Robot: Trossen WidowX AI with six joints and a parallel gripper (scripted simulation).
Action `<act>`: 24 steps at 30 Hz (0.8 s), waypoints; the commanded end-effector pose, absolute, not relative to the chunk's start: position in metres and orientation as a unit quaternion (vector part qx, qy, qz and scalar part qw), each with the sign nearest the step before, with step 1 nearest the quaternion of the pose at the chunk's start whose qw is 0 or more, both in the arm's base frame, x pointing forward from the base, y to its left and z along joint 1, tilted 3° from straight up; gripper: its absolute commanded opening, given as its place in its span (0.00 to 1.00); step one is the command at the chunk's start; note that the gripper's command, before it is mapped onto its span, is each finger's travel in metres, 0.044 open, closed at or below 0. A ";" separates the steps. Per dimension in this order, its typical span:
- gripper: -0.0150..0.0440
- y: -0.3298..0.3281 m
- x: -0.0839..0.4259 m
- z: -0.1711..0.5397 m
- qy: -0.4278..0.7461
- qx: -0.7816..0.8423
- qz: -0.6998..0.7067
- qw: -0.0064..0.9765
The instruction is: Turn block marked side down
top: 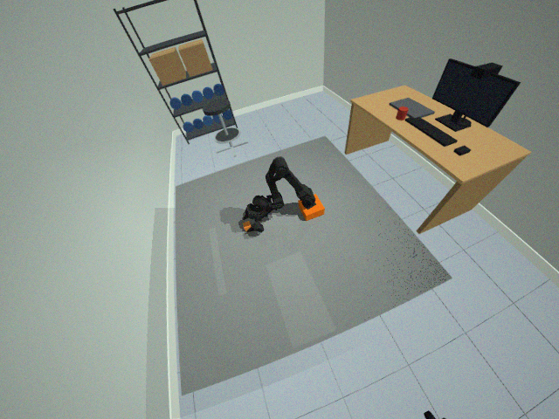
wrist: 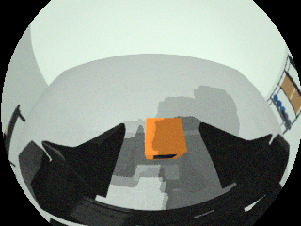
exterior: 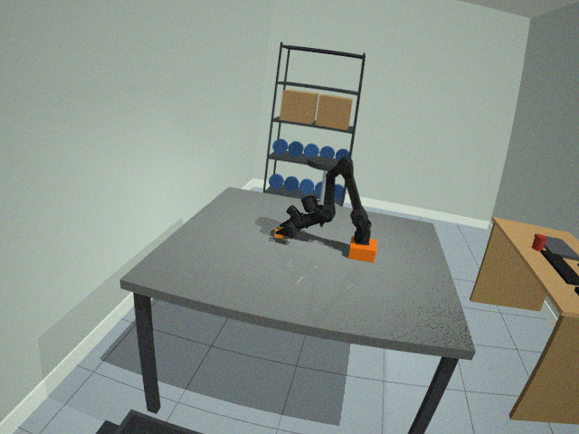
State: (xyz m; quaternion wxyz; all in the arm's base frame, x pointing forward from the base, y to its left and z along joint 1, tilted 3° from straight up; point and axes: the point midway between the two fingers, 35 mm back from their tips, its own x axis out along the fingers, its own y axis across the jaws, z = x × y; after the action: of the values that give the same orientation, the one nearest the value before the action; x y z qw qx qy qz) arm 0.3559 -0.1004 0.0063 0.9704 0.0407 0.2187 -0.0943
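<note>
Wrist view: we see the block point(wrist: 166, 138) straight ahead, between the two dark fingers, with a visible gap on each side; neither finger touches it. Only this view shows that gap.
Top view: we see the pincer point(top: 249, 226) low over the bench point(top: 315, 279), with only a small orange patch of the block point(top: 246, 227) showing beside the black wrist. The fingers are too small here to separate.
Exterior view: we see the arm folded down from its orange base point(exterior: 363, 250), the pincer point(exterior: 283, 231) at bench level and the block point(exterior: 279, 234) on the bench point(exterior: 298, 298) at its tip. Only this view shows the bench legs and the floor below.
Pincer state: fingers spread wide apart, nothing between them gripped.
Block location: on the bench, left of the arm's base as the exterior view shows it, between the spread fingers.
Block appearance: a small orange cuboid. In the wrist view we see a plain orange face and a thin dark strip along its lower edge. We cannot tell which way the marked side faces.
Edges: the block lies in the inner part of the bench, well apart from every edge in the top and exterior views.
Open room: in the top view, broad grey bench surface extends from the block toward the near edge. The arm's base and folded links stand on the far right side of the block.
Surroundings: a shelf rack point(exterior: 314, 121) stands behind the bench, and a wooden desk point(top: 433, 144) is well apart to the right.
</note>
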 end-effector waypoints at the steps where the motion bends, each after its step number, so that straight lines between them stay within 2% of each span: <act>1: 1.00 -0.100 0.356 0.006 0.218 0.043 -0.092 0.971; 24: 1.00 -0.101 0.358 0.006 0.230 0.044 -0.092 0.968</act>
State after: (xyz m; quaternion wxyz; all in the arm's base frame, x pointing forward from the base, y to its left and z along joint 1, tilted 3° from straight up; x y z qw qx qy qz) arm 0.3554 -0.1002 0.0053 0.9696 0.0415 0.2221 -0.0942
